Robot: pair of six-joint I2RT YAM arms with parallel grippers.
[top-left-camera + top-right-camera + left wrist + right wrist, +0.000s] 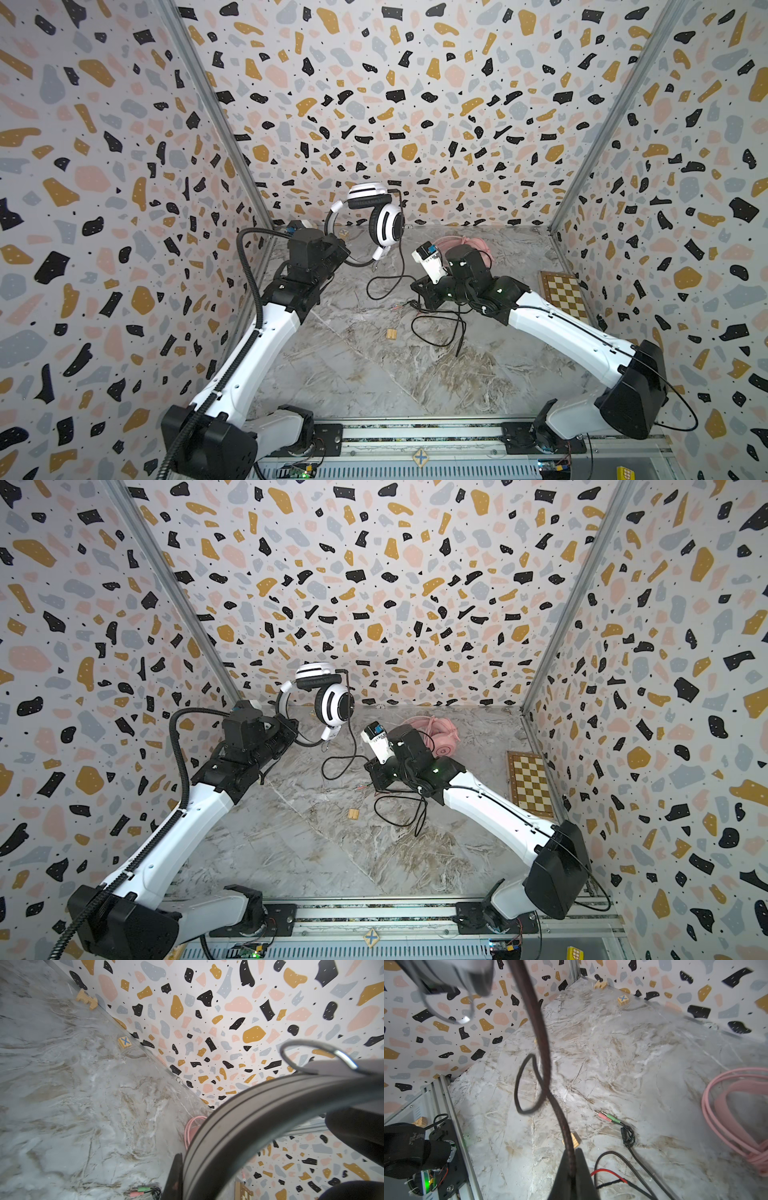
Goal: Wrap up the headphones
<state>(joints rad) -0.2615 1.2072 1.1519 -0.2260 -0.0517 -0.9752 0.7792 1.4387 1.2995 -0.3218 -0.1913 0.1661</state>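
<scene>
Grey-and-tan marble-pattern tabletop [374,374]. Below the right claw [572,1153], slack thin black cable [627,1136] lies looped, ending in pink and green jack plugs [607,1118]. A small pale wooden block [391,333] sits just ahead of the claw tip. An all-pink over-ear headset with coiled pink cord [444,739] lies beside the claw, on the back-wall side. Far ahead, at the wall foot, are a wooden tile marked with a blue X [622,1000] and a notched wooden piece [600,985]. A brown-and-cream chessboard [564,293] is well apart, against the side wall.

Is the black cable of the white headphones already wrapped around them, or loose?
Loose. The black cable hangs from the raised white headphones in open loops, and its plugs lie free on the table.
</scene>
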